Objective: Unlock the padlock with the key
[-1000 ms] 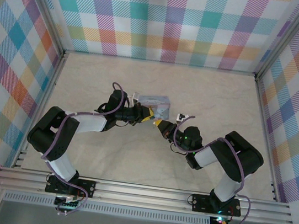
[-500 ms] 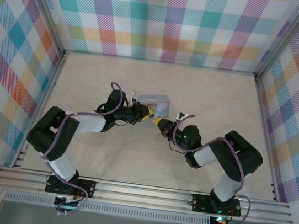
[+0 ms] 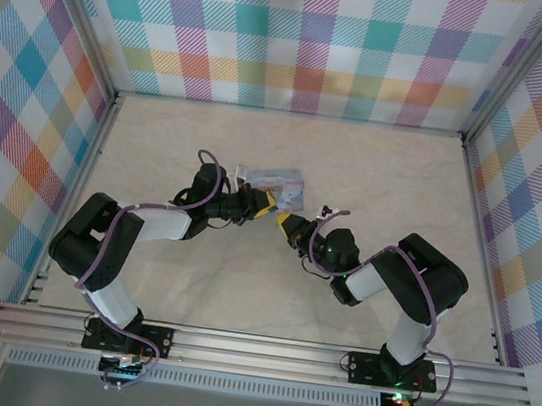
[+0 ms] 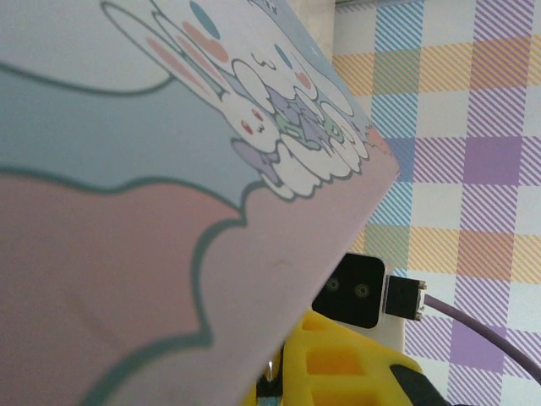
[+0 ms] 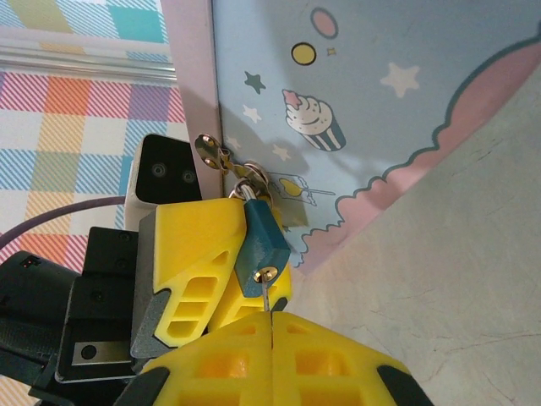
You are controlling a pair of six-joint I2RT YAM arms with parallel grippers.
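Observation:
The padlock (image 5: 259,241) is a small dark teal block hanging by its shackle from the latch of the pale blue tin (image 5: 380,110). Two yellow fingers (image 5: 199,258) of my left gripper (image 3: 267,203) hold the lock from its sides. My right gripper (image 5: 270,315) is shut on the key (image 5: 267,298), whose thin blade tip sits in the brass keyhole on the lock's underside. In the top view my right gripper (image 3: 290,225) meets the left one beside the tin (image 3: 276,182). The left wrist view shows the tin's lid (image 4: 169,211) very close.
Checked walls enclose the pale table (image 3: 268,294) on three sides. The right wrist's black camera box (image 4: 359,292) and a purple cable (image 4: 482,326) show past the tin's edge. Open table surface lies in front of both arms.
The right gripper has crept a little left. The tin and left gripper shifted slightly up-left. Both grips are unchanged.

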